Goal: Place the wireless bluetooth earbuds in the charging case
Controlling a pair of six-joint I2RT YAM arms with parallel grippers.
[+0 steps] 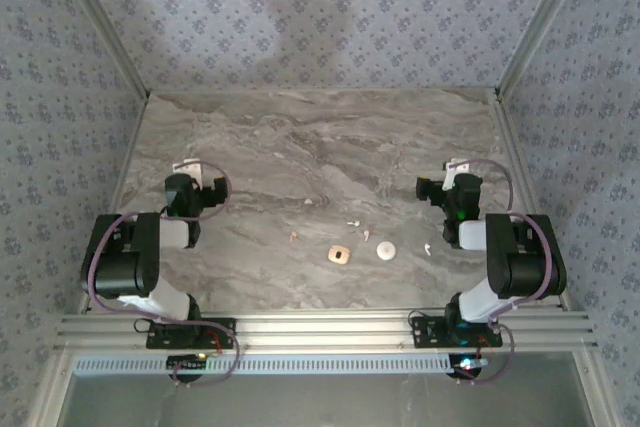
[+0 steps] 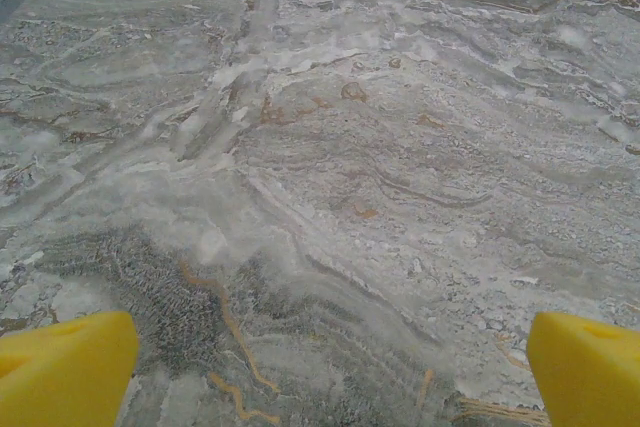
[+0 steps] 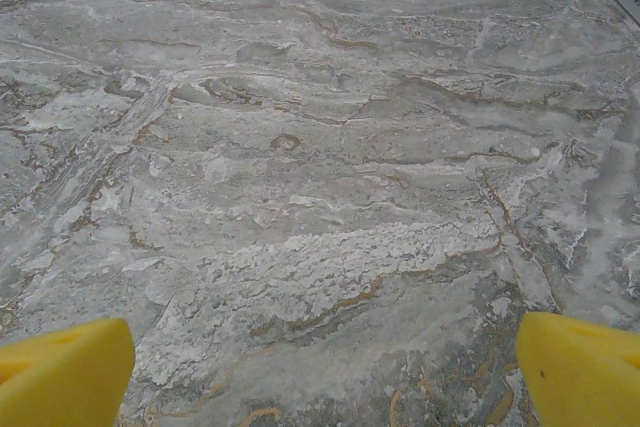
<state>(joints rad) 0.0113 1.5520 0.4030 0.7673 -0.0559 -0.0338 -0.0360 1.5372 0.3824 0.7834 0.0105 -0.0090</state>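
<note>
Down on the marble surface [image 1: 300, 137], the wireless bluetooth earbuds [image 1: 352, 223] lie scattered as tiny pale specks near the front middle, around a tan rounded square [image 1: 340, 254] and a white round disc [image 1: 386, 250]. They sit between the two arms, well apart from either claw. The left claw [image 2: 327, 367] is spread wide with nothing between its yellow fingers [image 2: 65, 367]. The right claw [image 3: 325, 369] is equally wide and empty.

From my station I see a grey veined marble-look tabletop [image 1: 250, 147]; near its front edge lie a tan rounded square [image 1: 339, 254] and, close to its right, a white round disc [image 1: 386, 250]; tiny white to pale-pink plastic earbuds [image 1: 352, 223] lie scattered around both, each apart from the others.
</note>
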